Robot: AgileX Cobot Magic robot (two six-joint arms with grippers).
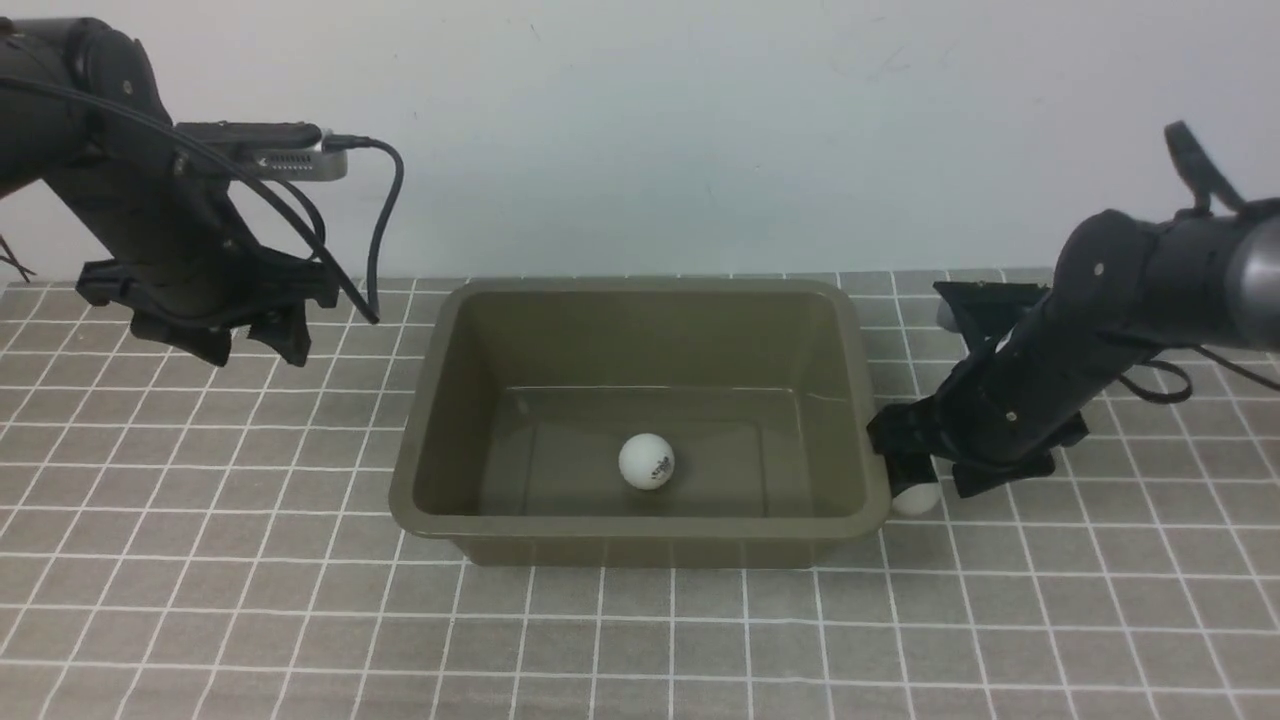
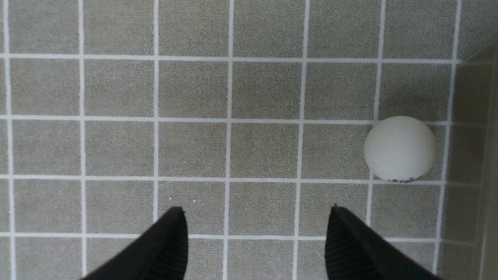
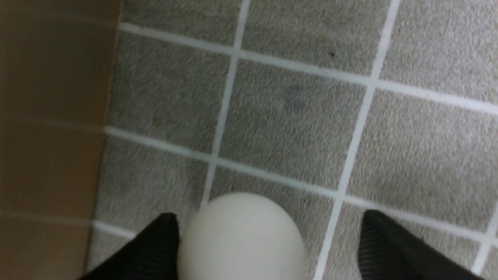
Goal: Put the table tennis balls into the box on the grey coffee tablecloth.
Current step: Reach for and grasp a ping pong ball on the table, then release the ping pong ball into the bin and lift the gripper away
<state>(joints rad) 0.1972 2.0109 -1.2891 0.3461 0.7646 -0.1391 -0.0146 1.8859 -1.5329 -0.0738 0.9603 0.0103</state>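
Right, front view: left arm raised and bent, left gripper (image 1: 250,348) hanging above the grey checked cloth (image 1: 200,600), off the far-left corner of the box (image 1: 640,288). Right arm slopes down, right gripper (image 1: 950,482) low at the box's near-right corner, white ball (image 1: 915,498) at its tip on the cloth. Box is olive plastic with rounded corners and a glossy inside; logo ball (image 1: 646,461) sits on its floor.

Left wrist: fingers (image 2: 165,249) spread wide, nothing between them. Matte ball (image 2: 400,149) lies on the cloth just beside the box (image 2: 472,155).

Right wrist: jaws wide, not clamped. White ball (image 3: 241,237) touches one ribbed finger (image 3: 155,249) and sits clear of the other.
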